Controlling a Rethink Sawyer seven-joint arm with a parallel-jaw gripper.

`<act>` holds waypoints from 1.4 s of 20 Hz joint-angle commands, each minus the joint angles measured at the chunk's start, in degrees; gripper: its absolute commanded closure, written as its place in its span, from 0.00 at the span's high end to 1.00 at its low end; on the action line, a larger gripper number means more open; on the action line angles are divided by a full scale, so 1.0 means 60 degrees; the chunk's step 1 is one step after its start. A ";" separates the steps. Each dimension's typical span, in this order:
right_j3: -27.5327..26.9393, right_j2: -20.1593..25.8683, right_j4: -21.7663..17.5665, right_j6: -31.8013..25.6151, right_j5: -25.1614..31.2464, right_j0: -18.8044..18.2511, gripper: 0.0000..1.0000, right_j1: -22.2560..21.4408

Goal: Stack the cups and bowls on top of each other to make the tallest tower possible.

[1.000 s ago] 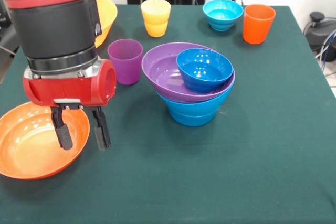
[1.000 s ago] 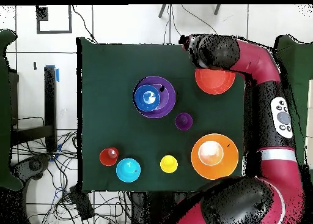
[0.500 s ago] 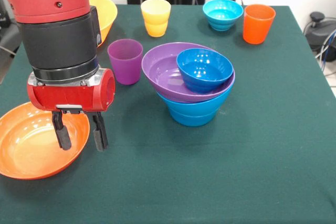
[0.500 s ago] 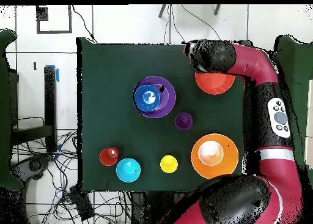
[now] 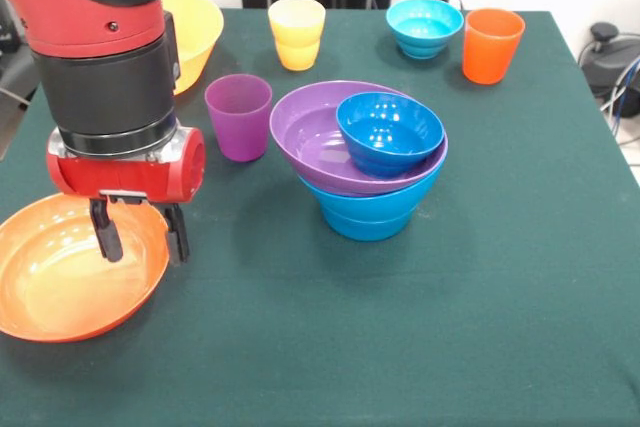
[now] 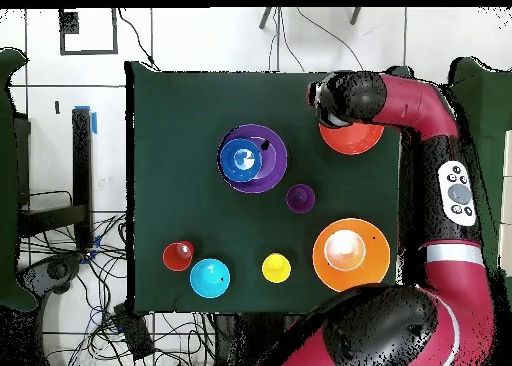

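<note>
My gripper (image 5: 140, 241) is open and hangs low over the right rim of the wide orange bowl (image 5: 55, 287). One finger (image 5: 105, 237) is over the bowl's inside and the other just outside the rim. The tower (image 5: 370, 162) stands mid-table: a mid-blue bowl at the bottom, the wide purple bowl (image 5: 315, 142) on it, and a small dark blue bowl (image 5: 390, 130) tilted inside. In the overhead view the arm's wrist covers part of the orange bowl (image 6: 358, 140), and the tower (image 6: 252, 159) sits to its left.
A purple cup (image 5: 239, 117) stands just behind the gripper, between it and the tower. Along the far side are the large yellow bowl (image 5: 198, 25), a yellow cup (image 5: 297, 33), a small cyan bowl (image 5: 424, 27) and an orange cup (image 5: 492, 44).
The gripper has shifted left and slightly back toward the orange bowl, staying open. The bowls and cups have not moved.
</note>
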 commanded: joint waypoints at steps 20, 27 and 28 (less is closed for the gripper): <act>-0.0129 -0.0397 -0.1027 -0.2796 0.0682 0.0061 1.00 0.0873; -0.0298 -0.0606 -0.1349 -0.2910 0.0913 0.0104 1.00 0.0957; -0.0338 -0.0593 -0.1372 -0.2893 0.0936 0.0108 1.00 0.0992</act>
